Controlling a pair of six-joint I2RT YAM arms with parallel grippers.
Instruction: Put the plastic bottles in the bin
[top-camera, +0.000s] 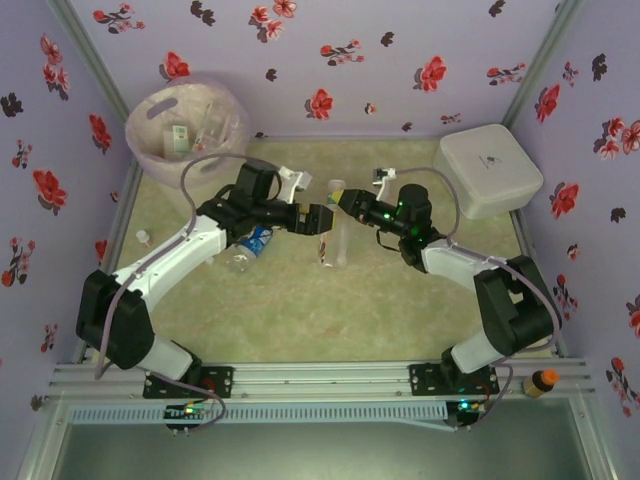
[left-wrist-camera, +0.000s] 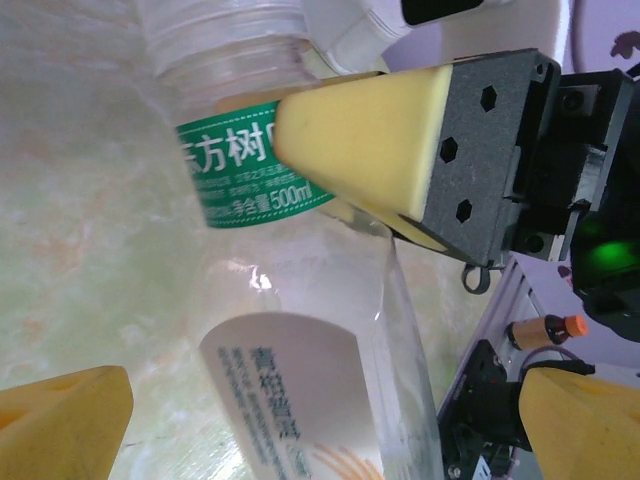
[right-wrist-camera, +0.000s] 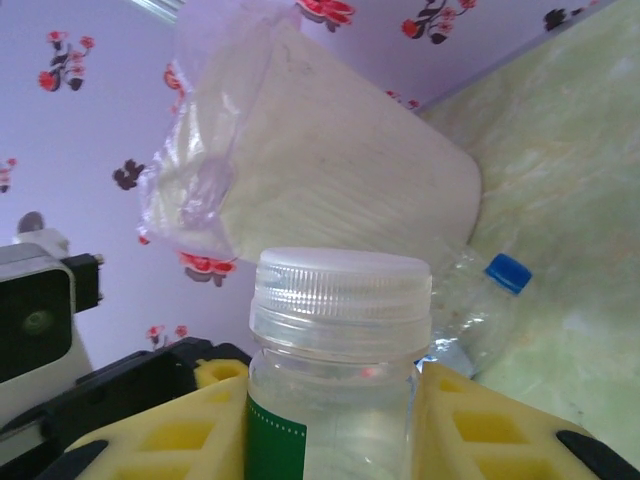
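Beyond the clamped bottle (right-wrist-camera: 338, 340) lies a blue-capped bottle (right-wrist-camera: 482, 303)

Soft, even light fills the overhead view, leaving only faint shadows on the table (top-camera: 300, 330); the whole frame is slightly grainy. Ahead of the left gripper (left-wrist-camera: 320, 425) the tabletop is washed out by pale glare, and the white-labelled bottle (left-wrist-camera: 280, 380) just in front of it is soft, too near the lens. Beyond the right gripper (right-wrist-camera: 335, 430) the bin (right-wrist-camera: 340, 170) looks hazy and overexposed, while the cap of the green-labelled bottle (right-wrist-camera: 340, 290) catches gentle highlights and stays fairly sharp.
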